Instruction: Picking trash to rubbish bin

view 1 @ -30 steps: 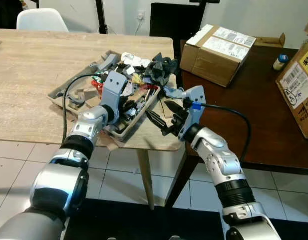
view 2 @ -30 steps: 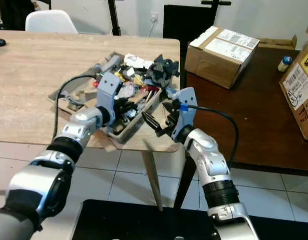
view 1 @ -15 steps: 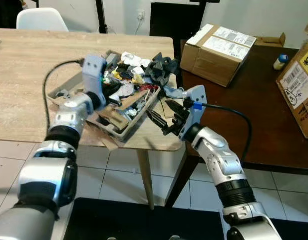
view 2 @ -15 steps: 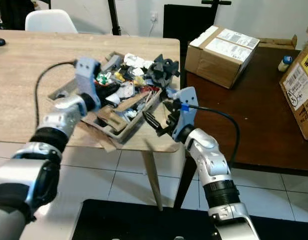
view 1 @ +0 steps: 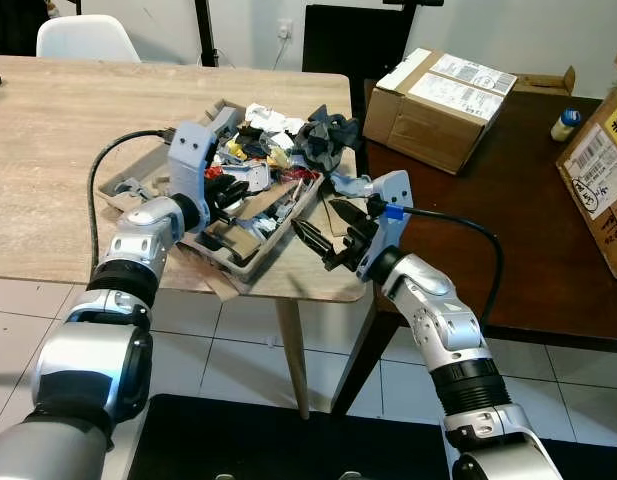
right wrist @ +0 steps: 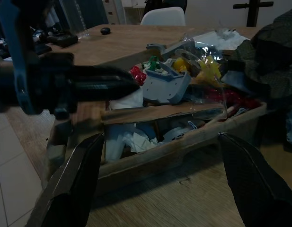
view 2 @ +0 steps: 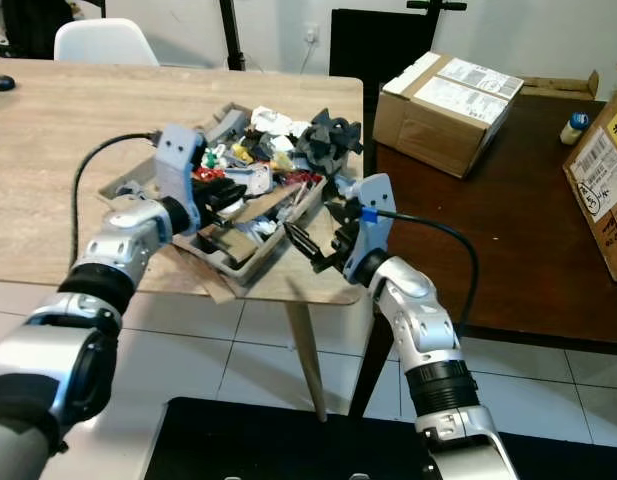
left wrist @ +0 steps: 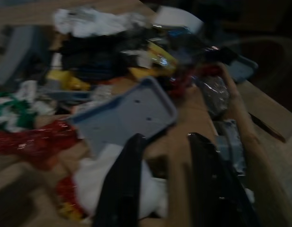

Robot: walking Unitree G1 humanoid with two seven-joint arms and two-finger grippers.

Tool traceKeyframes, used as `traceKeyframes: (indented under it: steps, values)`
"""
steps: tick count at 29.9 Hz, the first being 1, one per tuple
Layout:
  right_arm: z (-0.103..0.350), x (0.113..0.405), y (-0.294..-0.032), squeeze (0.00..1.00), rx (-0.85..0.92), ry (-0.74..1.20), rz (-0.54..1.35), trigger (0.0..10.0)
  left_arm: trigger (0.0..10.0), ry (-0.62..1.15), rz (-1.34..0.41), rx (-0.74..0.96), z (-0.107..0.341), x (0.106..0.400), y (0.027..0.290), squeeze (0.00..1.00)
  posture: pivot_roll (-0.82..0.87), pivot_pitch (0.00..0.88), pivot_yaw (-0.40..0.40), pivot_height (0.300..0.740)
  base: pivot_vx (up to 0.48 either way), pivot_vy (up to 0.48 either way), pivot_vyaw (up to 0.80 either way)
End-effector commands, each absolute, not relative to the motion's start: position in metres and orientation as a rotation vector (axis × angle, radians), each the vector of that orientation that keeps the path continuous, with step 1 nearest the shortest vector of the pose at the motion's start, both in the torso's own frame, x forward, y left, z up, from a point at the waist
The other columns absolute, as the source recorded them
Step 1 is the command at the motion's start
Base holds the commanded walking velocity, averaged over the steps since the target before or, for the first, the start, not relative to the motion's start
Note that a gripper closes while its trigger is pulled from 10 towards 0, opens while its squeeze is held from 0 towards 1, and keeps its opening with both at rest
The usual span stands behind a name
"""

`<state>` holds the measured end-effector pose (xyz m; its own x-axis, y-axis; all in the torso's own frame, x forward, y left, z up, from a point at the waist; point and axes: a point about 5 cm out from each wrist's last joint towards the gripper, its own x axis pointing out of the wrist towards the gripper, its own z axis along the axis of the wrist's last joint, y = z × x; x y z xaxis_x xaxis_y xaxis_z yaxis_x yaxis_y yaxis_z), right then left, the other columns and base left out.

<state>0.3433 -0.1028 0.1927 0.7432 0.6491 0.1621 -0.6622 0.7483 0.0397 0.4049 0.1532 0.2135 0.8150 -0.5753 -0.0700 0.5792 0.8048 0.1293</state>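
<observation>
A heap of mixed trash (view 1: 268, 165) (wrappers, paper, dark cloth, plastic bits) fills a shallow cardboard tray (view 1: 271, 243) at the corner of the light wooden table (view 1: 68, 140). My left gripper (view 1: 226, 190) hovers low over the tray's left half, open, its fingers pointing into the pile. In the left wrist view the left gripper (left wrist: 167, 139) straddles a brown cardboard strip beside a grey-blue plastic piece (left wrist: 127, 113). My right gripper (view 1: 328, 230) is open just outside the tray's right front side, fingers aimed at the tray wall (right wrist: 174, 151).
A dark brown table (view 1: 508, 240) adjoins on the right, carrying a cardboard box (view 1: 438, 95), a second labelled box (view 1: 598, 170) and a small bottle (view 1: 563, 122). A white chair (view 1: 83, 38) stands behind the wooden table. Tiled floor (view 1: 238, 350) lies below.
The left gripper pulled out of the tray's front part, swung left and up, then came back slightly right over the pile. The right arm held still.
</observation>
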Motion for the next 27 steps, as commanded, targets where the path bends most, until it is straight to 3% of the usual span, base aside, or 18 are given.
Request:
traceKeyframes:
  steps: [1, 3, 4, 5, 6, 7, 8, 9, 10, 25, 26, 27]
  values:
    - [0.189, 0.343, -0.103, 0.00, 0.086, -0.132, 0.722, 10.0, 10.0, 0.053, -0.616, 0.171, 0.204, 0.404, 0.151, 1.00, 0.11, 0.156, -0.001, 0.740, 0.000, 0.000, 0.00]
    - [0.189, 0.343, -0.101, 0.00, 0.086, -0.131, 0.723, 10.0, 10.0, 0.054, -0.542, 0.155, 0.201, 0.406, 0.146, 1.00, 0.10, 0.157, -0.001, 0.740, 0.000, 0.000, 0.00]
    - [0.189, 0.343, -0.100, 0.00, 0.087, -0.132, 0.724, 10.0, 10.0, 0.055, -0.522, 0.145, 0.199, 0.407, 0.144, 0.76, 0.10, 0.157, -0.001, 0.740, 0.000, 0.000, 0.00]
    - [0.189, 0.343, -0.100, 0.00, 0.087, -0.133, 0.724, 10.0, 10.0, 0.054, -0.508, 0.141, 0.199, 0.408, 0.142, 0.36, 0.10, 0.159, 0.002, 0.740, 0.000, 0.000, 0.00]
    - [0.189, 0.343, -0.100, 0.00, 0.088, -0.134, 0.725, 10.0, 10.0, 0.053, -0.505, 0.133, 0.199, 0.408, 0.141, 0.28, 0.09, 0.162, 0.005, 0.740, 0.000, 0.000, 0.00]
    - [0.189, 0.343, -0.100, 0.00, 0.089, -0.134, 0.725, 10.0, 10.0, 0.053, -0.504, 0.129, 0.199, 0.408, 0.140, 0.28, 0.09, 0.162, 0.005, 0.740, 0.000, 0.000, 0.00]
    - [0.189, 0.343, -0.100, 0.00, 0.090, -0.134, 0.723, 10.0, 10.0, 0.055, -0.505, 0.122, 0.199, 0.409, 0.138, 0.22, 0.09, 0.162, 0.005, 0.740, 0.000, 0.000, 0.00]
    - [0.189, 0.342, -0.100, 0.00, 0.091, -0.134, 0.722, 10.0, 10.0, 0.056, -0.507, 0.118, 0.200, 0.409, 0.137, 0.22, 0.09, 0.162, 0.005, 0.740, 0.000, 0.000, 0.00]
    - [0.189, 0.342, -0.100, 0.00, 0.091, -0.134, 0.720, 10.0, 10.0, 0.058, -0.503, 0.120, 0.200, 0.409, 0.137, 1.00, 0.09, 0.164, 0.009, 0.740, 0.000, 0.000, 0.00]
    - [0.187, 0.340, -0.102, 0.00, 0.093, -0.133, 0.710, 10.0, 10.0, 0.081, -0.468, 0.058, 0.201, 0.412, 0.139, 1.00, 0.08, 0.168, 0.018, 0.740, 0.000, 0.000, 0.00]
    - [0.187, 0.340, -0.102, 0.00, 0.093, -0.133, 0.709, 10.0, 10.0, 0.083, -0.485, 0.062, 0.200, 0.411, 0.137, 0.12, 0.08, 0.168, 0.018, 0.740, 0.000, 0.000, 0.00]
    - [0.187, 0.340, -0.102, 0.00, 0.092, -0.132, 0.709, 10.0, 10.0, 0.083, -0.503, 0.068, 0.200, 0.411, 0.135, 0.12, 0.08, 0.168, 0.018, 0.740, 0.000, 0.000, 0.00]
